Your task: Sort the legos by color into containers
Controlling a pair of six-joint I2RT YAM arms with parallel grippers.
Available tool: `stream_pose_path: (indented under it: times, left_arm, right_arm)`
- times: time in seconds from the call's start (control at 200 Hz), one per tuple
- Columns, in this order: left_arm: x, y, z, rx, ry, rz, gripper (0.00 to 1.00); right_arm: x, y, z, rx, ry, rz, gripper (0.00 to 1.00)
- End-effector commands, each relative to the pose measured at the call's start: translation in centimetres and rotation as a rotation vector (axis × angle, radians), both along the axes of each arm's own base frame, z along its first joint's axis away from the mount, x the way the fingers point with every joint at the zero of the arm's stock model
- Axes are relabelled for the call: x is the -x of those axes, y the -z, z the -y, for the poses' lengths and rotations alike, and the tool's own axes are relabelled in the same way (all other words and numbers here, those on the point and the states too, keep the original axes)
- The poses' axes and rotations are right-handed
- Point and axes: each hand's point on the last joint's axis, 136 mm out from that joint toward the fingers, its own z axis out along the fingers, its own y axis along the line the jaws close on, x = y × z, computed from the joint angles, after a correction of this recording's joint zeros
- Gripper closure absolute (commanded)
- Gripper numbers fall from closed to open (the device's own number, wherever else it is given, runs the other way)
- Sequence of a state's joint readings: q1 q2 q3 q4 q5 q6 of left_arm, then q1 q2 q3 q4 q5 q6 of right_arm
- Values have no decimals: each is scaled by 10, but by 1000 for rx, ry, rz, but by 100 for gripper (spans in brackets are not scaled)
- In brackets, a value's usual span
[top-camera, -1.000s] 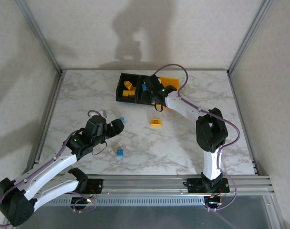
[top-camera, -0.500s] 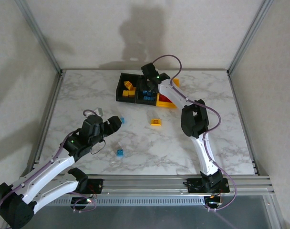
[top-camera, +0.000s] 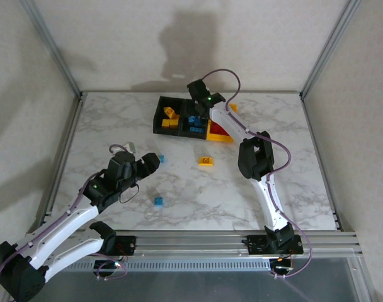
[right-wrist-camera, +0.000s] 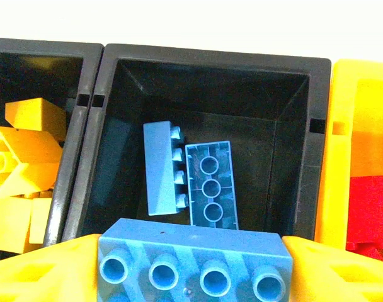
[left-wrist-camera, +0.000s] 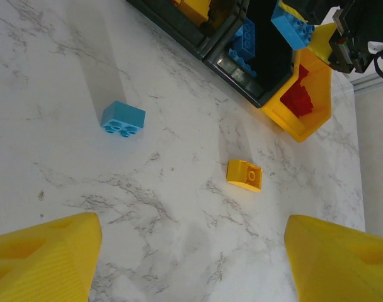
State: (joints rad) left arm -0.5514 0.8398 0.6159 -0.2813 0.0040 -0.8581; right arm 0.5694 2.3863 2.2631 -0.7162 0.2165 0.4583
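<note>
A: So, where is the right gripper (right-wrist-camera: 191, 280) at this moment?

B: Above the middle black bin (right-wrist-camera: 210, 88), at the far side of the table (top-camera: 286, 138). Its yellow fingers (right-wrist-camera: 46, 274) press on both ends of the held blue brick (right-wrist-camera: 191, 267), whose row of four studs faces the wrist camera.

A: And what lies in that bin?

B: Two blue bricks (right-wrist-camera: 210, 185) lie side by side on its floor. One is on its side and the other is turned over, with its hollow underside up.

A: How about the neighbouring bins?

B: The left black bin (right-wrist-camera: 40, 47) holds yellow bricks (right-wrist-camera: 21, 163) in a heap. The yellow bin (right-wrist-camera: 342, 157) on the other side holds red bricks (right-wrist-camera: 368, 207). All three bins are joined in a row.

A: Is the left gripper (left-wrist-camera: 191, 245) carrying anything?

B: No. Its jaws stand wide apart over bare marble, with nothing between them.

A: Which bricks are not yet sorted?

B: Three lie loose on the table. A loose blue brick (left-wrist-camera: 123, 118) rests just ahead of the left gripper, lying with its studs towards the wrist camera. A loose yellow brick (left-wrist-camera: 244, 174) lies further right, between that gripper and the bins. A second loose blue brick (top-camera: 159, 201) sits nearer the arm bases, apart from both grippers.
</note>
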Motion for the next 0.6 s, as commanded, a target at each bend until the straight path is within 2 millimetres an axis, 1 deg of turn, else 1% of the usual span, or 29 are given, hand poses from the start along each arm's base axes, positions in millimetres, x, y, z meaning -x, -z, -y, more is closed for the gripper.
stream_pose_path:
  times: [0.0,0.165,0.25,0.32,0.401,0.516,0.531,0.551,0.596]
  left_arm:
    - [-2,0,-4,2,-19,-1,24]
    - [-2,2,-3,5,-18,-7,24]
    - [-3,1,-2,8,-15,-6,24]
    - [-3,2,-2,5,-15,-9,24]
    - [-2,5,-2,6,-12,-16,24]
    - [-1,13,1,12,0,-29,24]
    - [-1,14,2,13,3,-30,24]
    - [0,15,2,13,6,-35,24]
    - [0,18,5,17,19,-41,24]
  right_arm:
    - [-5,-9,0,2,-4,20,27]
    - [-6,-10,1,1,-2,19,26]
    - [-5,-14,1,-1,-2,23,26]
    - [-1,-23,3,-7,1,36,27]
    - [11,-36,4,-15,-7,55,27]
    - [37,-65,7,-32,-20,107,27]
    - [42,-63,9,-28,-20,103,27]
    - [48,-68,11,-30,-25,108,27]
    - [62,-70,16,-36,-30,107,27]
